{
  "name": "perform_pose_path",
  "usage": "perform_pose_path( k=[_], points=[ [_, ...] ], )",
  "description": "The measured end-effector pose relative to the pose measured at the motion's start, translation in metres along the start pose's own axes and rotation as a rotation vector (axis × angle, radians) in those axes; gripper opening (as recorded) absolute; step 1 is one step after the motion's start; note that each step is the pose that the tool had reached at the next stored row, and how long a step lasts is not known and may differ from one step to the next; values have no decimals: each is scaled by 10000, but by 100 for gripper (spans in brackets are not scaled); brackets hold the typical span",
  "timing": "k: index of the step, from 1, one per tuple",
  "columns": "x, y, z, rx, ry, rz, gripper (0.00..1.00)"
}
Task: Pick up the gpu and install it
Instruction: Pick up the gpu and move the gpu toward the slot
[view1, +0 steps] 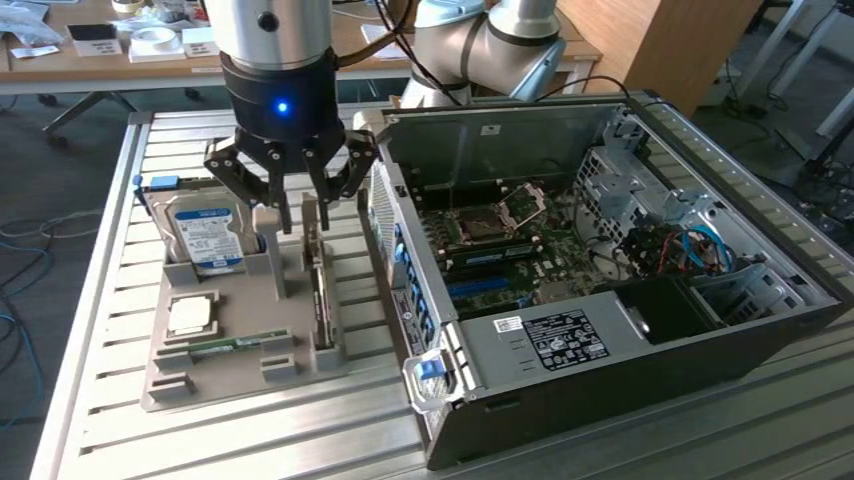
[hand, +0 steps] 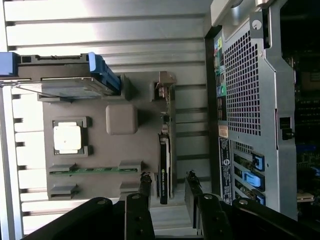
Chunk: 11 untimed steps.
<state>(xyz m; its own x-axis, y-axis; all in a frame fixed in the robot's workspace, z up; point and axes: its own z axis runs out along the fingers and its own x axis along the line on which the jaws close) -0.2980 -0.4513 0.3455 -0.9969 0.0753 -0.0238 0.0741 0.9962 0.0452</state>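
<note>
The gpu (view1: 322, 300) is a thin dark card standing on edge in a slot of the grey holder tray (view1: 234, 375), beside the open computer case. In the wrist view the gpu (hand: 164, 162) runs lengthwise toward the gap between my two fingers. My gripper (view1: 296, 212) hangs open above the card, one black finger on each side, and nothing is held. In the wrist view the gripper (hand: 168, 189) straddles the card's line with its fingertips (hand: 145, 186) apart from the card.
A silver hard drive (view1: 207, 238) stands in the same tray, with a square processor chip (view1: 191, 316) and a green memory stick (view1: 230, 347) lying nearby. The open case (view1: 747, 350) with its motherboard (view1: 514, 250) sits on the exterior view's right, close to the tray. All rests on a slatted metal table (view1: 94, 420).
</note>
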Motion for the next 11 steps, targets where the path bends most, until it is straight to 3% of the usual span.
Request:
perform_pose_path(
  k=[11],
  points=[
    [4,-7,145,0,1,1,41]
  ],
)
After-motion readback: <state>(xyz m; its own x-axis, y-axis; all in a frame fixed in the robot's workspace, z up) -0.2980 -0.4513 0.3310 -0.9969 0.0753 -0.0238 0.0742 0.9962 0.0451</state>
